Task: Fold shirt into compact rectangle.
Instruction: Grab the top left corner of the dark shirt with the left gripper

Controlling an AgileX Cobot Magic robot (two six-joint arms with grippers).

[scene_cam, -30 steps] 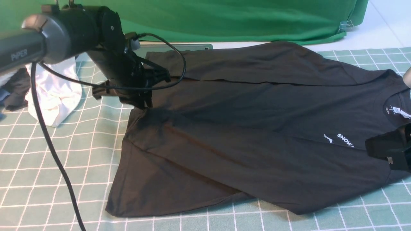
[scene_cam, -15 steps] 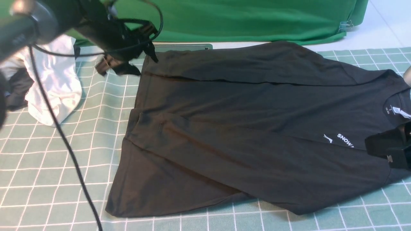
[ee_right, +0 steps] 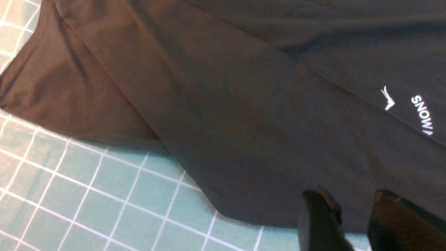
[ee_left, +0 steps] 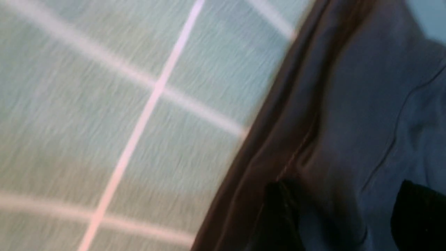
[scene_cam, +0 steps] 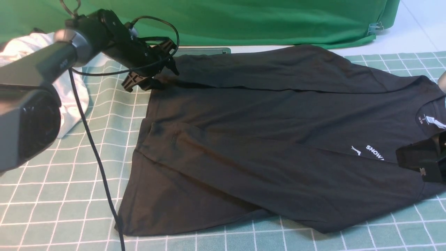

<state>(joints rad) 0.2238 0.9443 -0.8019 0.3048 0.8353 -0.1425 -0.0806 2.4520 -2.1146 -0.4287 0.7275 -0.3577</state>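
Right gripper: slightly parted, hold unclear. Though cut off by a fold, print reads "SNOW", white on shirt [scene_cam: 264, 139], frame right. Left gripper [scene_cam: 156, 75], upper left: spread wide, empty.

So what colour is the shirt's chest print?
White print on black shirt; clearest in right wrist view.

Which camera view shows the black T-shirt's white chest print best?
The right wrist view: the print is large and sharp. The front view shows it small, its end hidden under the shirt's fold. The left wrist view shows only blurred hem.
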